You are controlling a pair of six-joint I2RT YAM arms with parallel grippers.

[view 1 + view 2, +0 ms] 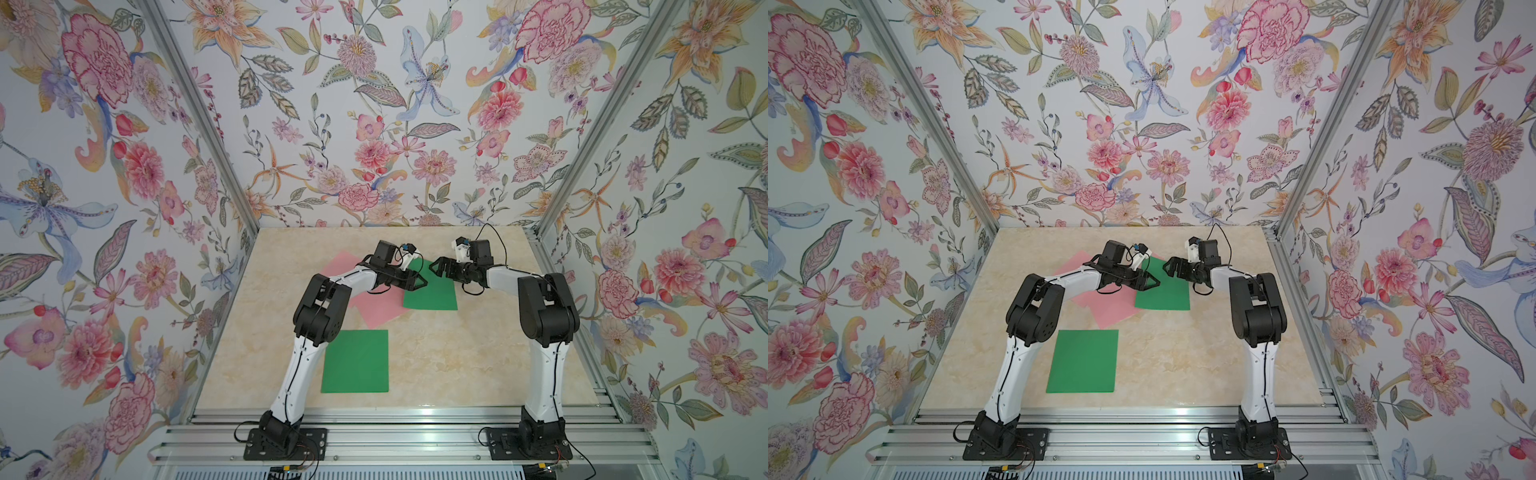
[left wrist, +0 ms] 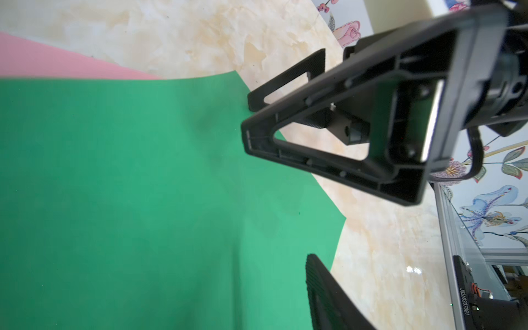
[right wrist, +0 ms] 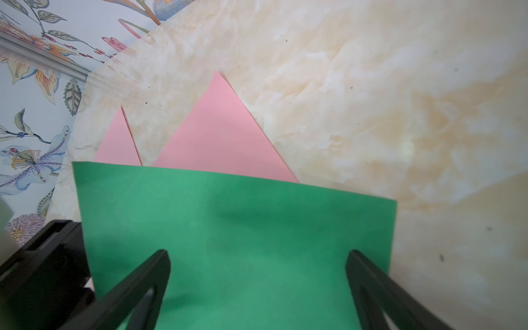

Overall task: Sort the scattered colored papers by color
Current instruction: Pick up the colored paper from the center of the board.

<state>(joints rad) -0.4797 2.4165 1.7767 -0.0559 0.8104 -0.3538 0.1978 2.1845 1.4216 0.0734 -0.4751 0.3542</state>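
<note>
Green paper [image 1: 436, 300], two grippers
It overlaps the pink papers [image 1: 380, 312] mid-table; left gripper [image 1: 422, 283] at its left edge, grip unclear; right gripper [image 1: 434, 266] wide open over its far edge.

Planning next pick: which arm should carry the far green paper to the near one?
Left, probably. Left gripper and open right gripper both hang over the far green paper, but the near green paper lies beside the left arm.
</note>
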